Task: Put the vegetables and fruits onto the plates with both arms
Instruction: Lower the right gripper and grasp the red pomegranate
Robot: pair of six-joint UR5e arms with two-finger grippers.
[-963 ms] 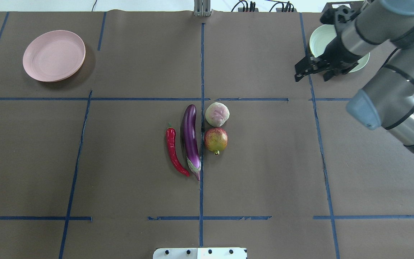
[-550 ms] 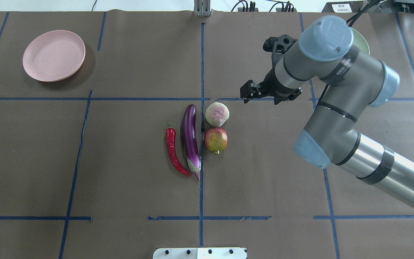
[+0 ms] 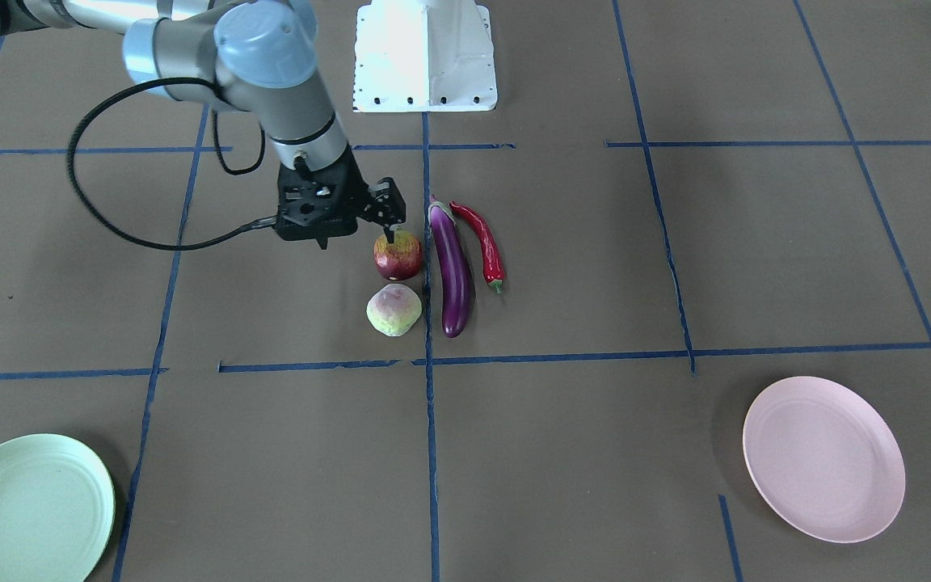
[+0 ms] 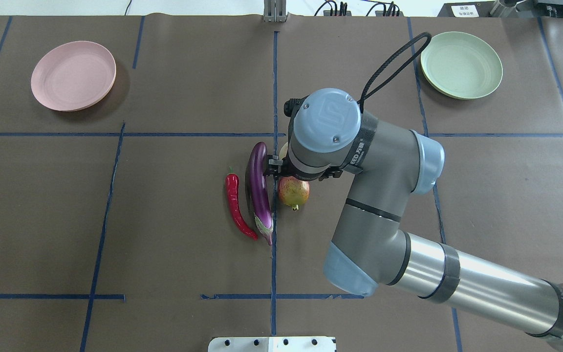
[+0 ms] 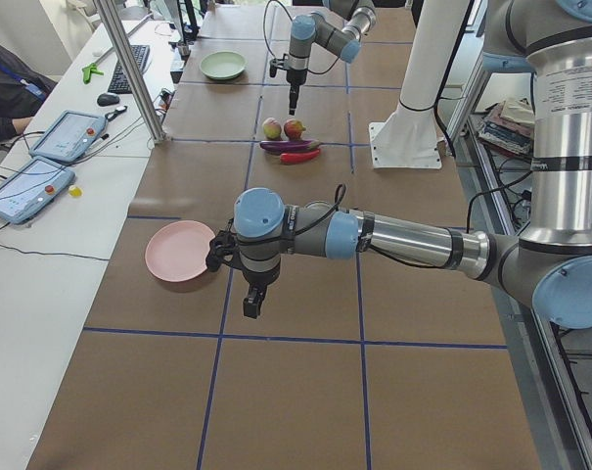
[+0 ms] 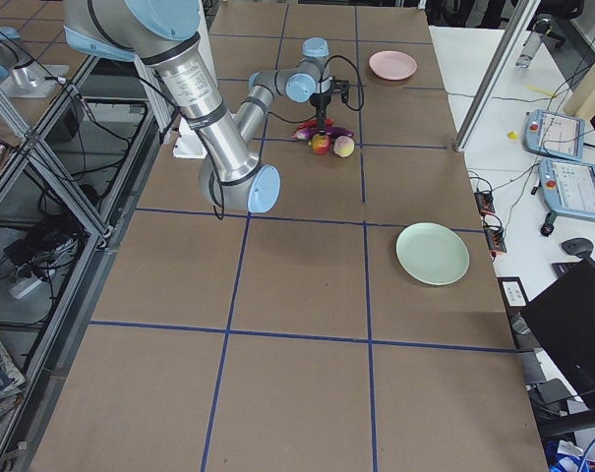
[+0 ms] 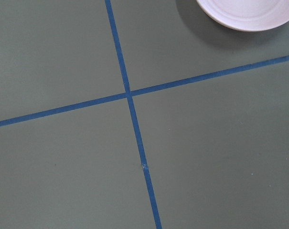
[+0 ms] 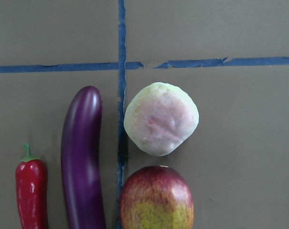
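**Status: Right Arm Over the Fruits, Left Arm Near the Pink Plate**

Places are given as in the overhead view.

1. Produce. All four items lay on the desk at its centre, on no plate. The chili lay leftmost, with the eggplant just beside it on the right. The pomegranate lay just right of the eggplant. The green fruit lay just beyond the pomegranate on the far side, largely hidden under the right wrist.

2. Plates. The pink plate sat at the far left and the green plate at the far right. Both were well apart from the produce.

3. Right arm. The right fingers pointed down over the fruits and were spread apart, pinching nothing. One fingertip hung above the pomegranate. It did not touch.

4. Left arm. The left fingers hung above the desk near the pink plate, well apart from the produce. They were spread apart. The left wrist view showed only the desk's tape lines and the plate's rim.
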